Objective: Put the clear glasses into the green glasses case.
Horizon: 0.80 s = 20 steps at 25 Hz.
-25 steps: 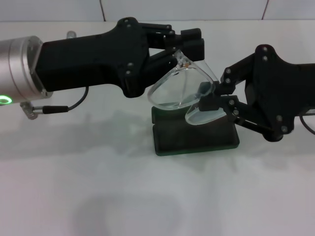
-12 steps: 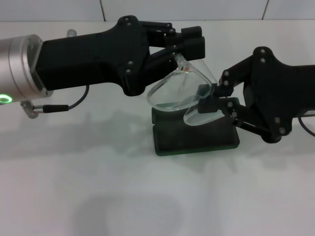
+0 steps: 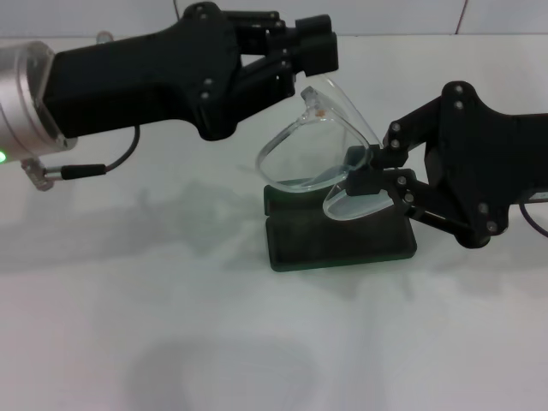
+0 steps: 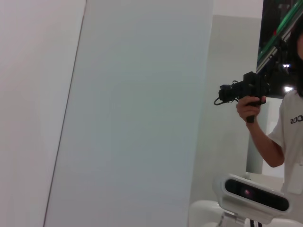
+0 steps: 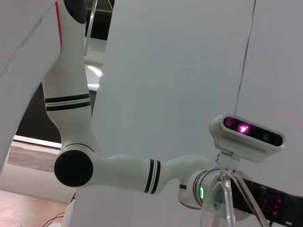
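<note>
we see a plain white table (image 3: 171, 325) carrying the green glasses case (image 3: 341, 240), which lies open and flat on it near the middle, its dark lining facing up.

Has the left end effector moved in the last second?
Yes. The left end effector has risen and drawn back left from the green glasses case, off the clear glasses, which the right end effector holds.

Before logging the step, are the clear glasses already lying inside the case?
No, the transparent plastic glasses hang above the open dark green case.
</note>
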### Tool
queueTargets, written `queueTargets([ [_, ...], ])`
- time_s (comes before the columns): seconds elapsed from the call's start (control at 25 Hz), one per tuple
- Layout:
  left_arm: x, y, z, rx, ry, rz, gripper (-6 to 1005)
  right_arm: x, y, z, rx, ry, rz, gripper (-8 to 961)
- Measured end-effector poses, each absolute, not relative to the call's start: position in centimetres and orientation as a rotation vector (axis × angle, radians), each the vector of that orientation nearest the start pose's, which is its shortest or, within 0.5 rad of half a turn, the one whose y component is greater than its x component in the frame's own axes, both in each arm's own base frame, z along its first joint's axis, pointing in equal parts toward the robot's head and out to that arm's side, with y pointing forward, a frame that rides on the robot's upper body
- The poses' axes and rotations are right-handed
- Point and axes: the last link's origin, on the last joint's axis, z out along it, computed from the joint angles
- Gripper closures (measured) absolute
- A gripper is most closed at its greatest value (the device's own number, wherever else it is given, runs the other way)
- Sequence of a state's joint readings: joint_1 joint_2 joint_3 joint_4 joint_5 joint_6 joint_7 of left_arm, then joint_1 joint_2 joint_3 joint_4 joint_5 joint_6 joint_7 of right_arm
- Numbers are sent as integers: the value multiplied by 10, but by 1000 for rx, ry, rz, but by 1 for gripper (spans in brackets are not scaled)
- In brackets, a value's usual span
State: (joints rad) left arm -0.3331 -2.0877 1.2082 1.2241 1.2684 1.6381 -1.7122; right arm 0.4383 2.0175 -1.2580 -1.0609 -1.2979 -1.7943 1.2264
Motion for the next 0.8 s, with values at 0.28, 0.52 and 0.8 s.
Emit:
queueTargets([
  [0.28,-128,297,52,-2770,-259,-1355,848,136,292,40,-2807,-448,1257,881],
  [0.52,-127,296,43,-2836,-281,-1379,849,137,292,42,-2784,-455,1285,881],
  [0.8,-123,298,39,-2880,-279,-1411,849,138,292,41,-2779,-459,1338,881],
])
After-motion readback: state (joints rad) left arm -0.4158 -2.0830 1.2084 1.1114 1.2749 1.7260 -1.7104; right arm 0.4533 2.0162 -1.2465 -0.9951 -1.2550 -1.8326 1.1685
